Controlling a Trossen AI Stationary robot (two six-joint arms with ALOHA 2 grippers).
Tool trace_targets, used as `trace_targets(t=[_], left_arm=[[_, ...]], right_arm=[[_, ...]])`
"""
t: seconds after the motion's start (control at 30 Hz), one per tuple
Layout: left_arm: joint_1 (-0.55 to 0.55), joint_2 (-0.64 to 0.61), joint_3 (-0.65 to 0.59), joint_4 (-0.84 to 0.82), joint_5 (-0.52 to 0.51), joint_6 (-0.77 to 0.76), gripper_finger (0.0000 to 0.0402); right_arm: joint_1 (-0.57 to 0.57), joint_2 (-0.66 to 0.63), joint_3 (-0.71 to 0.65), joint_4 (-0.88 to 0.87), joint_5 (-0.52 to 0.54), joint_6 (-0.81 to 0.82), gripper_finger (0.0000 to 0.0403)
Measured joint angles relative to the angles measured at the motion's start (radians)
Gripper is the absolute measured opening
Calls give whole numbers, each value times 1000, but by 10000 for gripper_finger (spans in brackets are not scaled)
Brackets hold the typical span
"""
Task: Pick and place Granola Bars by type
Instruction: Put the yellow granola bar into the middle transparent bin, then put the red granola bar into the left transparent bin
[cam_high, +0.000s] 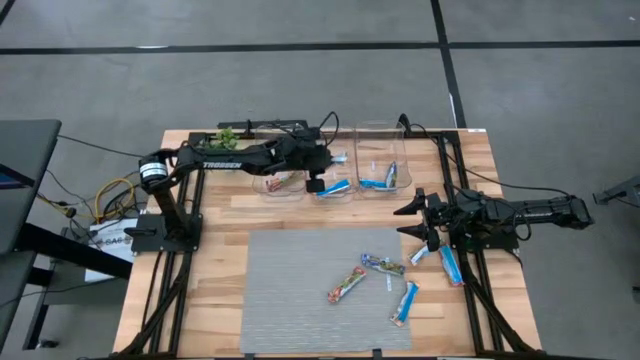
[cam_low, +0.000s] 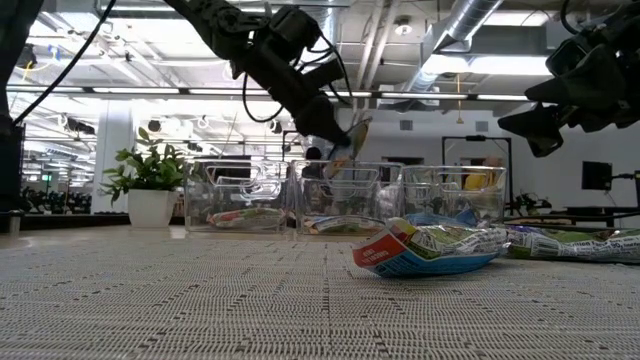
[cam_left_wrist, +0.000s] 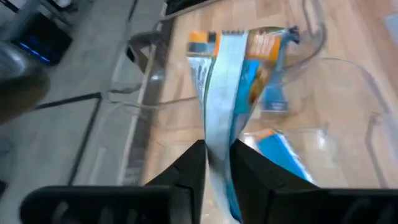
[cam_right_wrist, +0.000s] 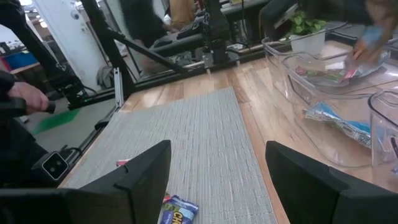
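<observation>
Granola Bars, flat wrapped: your left hand grips a blue-and-white wrapped bar above the clear plastic bins; several binned, five left on the bench. Right hand gapes empty.

I see one blue-white bar pinched upright over middle bin; others scattered flat on mat, some in bins.

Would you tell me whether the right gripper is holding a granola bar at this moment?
No, the right gripper is open with nothing between its fingers, only the mat below.
</observation>
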Motion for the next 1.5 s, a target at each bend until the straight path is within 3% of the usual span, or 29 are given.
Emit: trace_targets(t=[0.33, 0.73, 1.03, 1.3, 1.5], left_arm=[[2, 0, 0, -8, 50, -139, 173], [2, -35, 4, 150, 58, -385, 188], [-55, -104, 20, 165, 359, -541, 188], [-208, -143, 20, 175, 683, -719, 188], [-375, -166, 20, 173, 767, -803, 187]], right_arm=[[0, 0, 0, 0, 0, 0, 255], [0, 0, 0, 0, 0, 0, 255], [0, 0, 0, 0, 0, 0, 255], [0, 0, 0, 0, 0, 0, 255], [0, 0, 0, 0, 0, 0, 255]])
